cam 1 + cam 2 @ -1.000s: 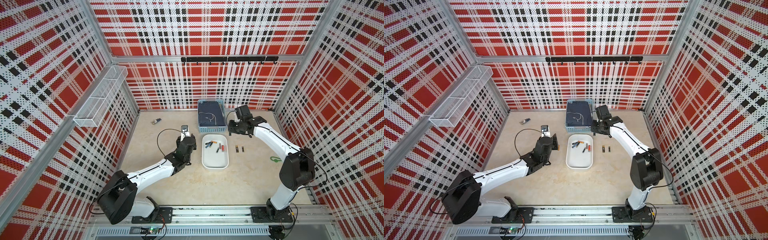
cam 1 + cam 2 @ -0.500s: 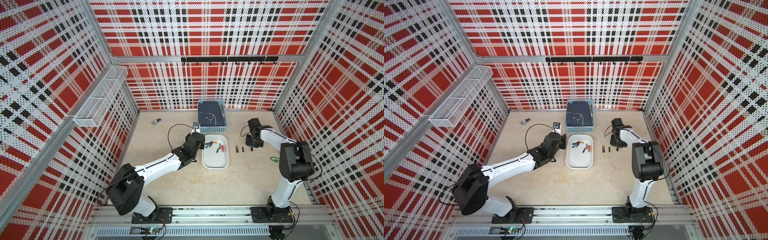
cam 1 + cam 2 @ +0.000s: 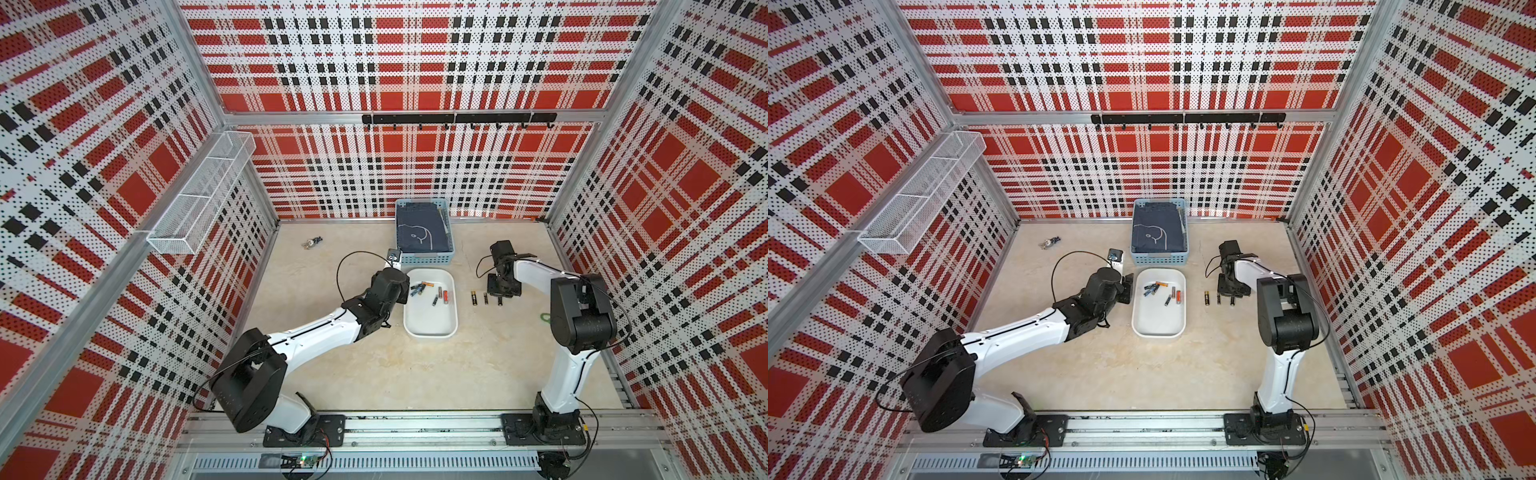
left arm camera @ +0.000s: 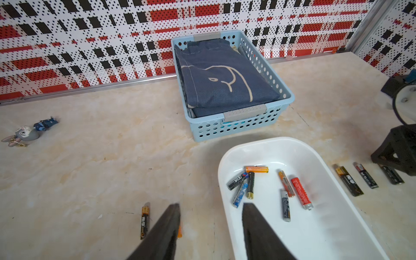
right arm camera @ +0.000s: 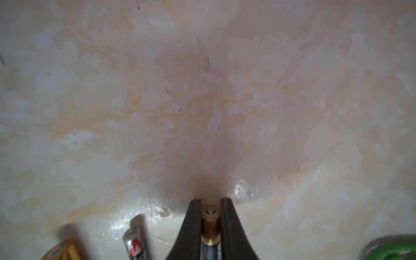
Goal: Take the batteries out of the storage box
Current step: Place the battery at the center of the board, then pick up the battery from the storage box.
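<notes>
The white storage box [image 3: 430,326] [image 3: 1158,322] lies mid-table with several batteries [image 3: 422,288] [image 4: 249,184] at its far end. My left gripper [image 4: 212,204] [image 3: 1127,291] is open and is held well above the table, just left of the box. Left of the box, a black-and-gold battery [image 4: 145,221] lies on the table, and an orange one is half hidden behind a finger. Right of the box two batteries [image 3: 473,298] lie side by side. Beside them my right gripper [image 5: 210,202] [image 3: 500,297] is shut on a gold-ended battery [image 5: 210,227], low at the table.
A light blue slatted basket [image 3: 426,259] with dark cloth stands just behind the box. A bunch of keys [image 3: 311,243] lies at the back left. A green object [image 3: 544,318] sits near the right arm. A white wire basket [image 3: 199,195] hangs on the left wall.
My right gripper has swung from beside the blue basket down to the table right of the box. My left gripper has moved right to the box's left wall.
</notes>
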